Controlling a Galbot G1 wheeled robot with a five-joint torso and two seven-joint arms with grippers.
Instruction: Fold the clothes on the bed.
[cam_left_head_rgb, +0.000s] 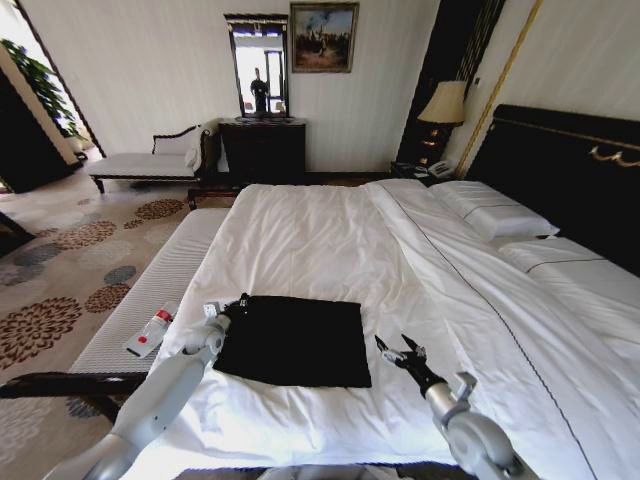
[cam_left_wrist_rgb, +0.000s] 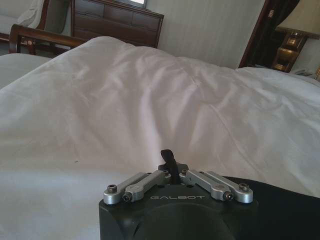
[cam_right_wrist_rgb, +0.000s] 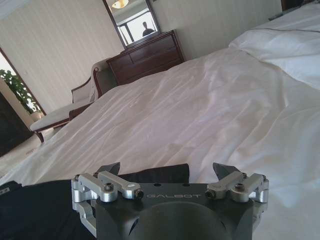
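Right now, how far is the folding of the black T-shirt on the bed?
Already done: the black cotton T-shirt lies as a compact rectangle on the white duvet of the big dark-framed bed, so some folds seem made. In hand: the left claw is shut at the shirt's far left corner, apparently pinching it; the right claw hangs open beside its right edge. Left: probably one more fold.

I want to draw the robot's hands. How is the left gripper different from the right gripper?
The left gripper is shut, fingers pressed together; the right gripper is open, fingers spread apart. The left gripper sits at the corner of the black T-shirt, touching it; the right gripper hangs just off the shirt's other side, over the white duvet. Both have silver links and dark fingertips, low over the bed.
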